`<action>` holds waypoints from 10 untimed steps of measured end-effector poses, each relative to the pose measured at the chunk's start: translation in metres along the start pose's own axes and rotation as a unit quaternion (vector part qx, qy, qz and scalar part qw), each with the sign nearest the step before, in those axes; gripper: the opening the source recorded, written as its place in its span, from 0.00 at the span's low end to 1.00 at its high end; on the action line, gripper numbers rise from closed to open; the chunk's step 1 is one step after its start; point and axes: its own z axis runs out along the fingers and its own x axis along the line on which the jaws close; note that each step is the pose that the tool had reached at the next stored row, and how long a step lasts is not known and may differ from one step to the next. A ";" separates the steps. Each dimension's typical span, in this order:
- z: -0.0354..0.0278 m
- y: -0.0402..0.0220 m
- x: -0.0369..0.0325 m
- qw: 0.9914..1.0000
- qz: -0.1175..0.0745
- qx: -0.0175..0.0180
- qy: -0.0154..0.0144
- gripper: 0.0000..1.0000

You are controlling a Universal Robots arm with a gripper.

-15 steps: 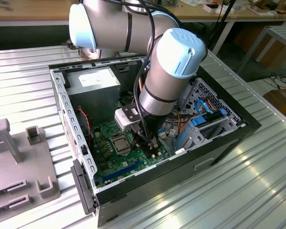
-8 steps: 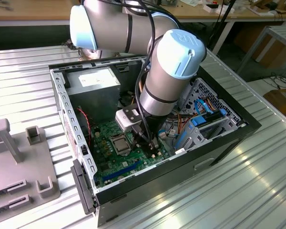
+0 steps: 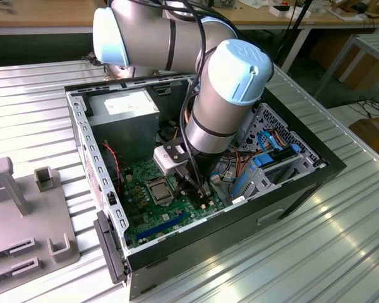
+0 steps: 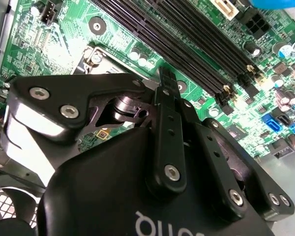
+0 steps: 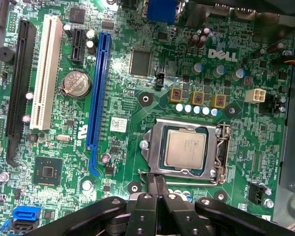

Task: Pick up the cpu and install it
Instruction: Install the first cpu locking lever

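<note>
The pincer (image 5: 156, 183), fingers pressed together and holding nothing, hovers just beside the socket (image 5: 186, 150) where the cpu (image 5: 185, 148) already sits. Seating looks done; latching the frame seems to remain.

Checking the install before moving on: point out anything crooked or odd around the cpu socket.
Nothing stands out. The cpu lies flat and square inside its socket frame, and the gripper, fingers together, sits just beside the frame.
</note>
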 end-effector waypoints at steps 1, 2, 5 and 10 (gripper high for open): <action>-0.0010 0.0005 -0.0001 1.000 0.000 0.000 0.000 0.11; -0.0030 0.0006 -0.0002 1.000 0.000 0.000 0.000 0.11; -0.0124 0.0014 -0.0005 1.000 -0.001 0.000 0.000 0.11; -0.0209 0.0021 -0.0007 1.000 -0.002 0.000 0.000 0.11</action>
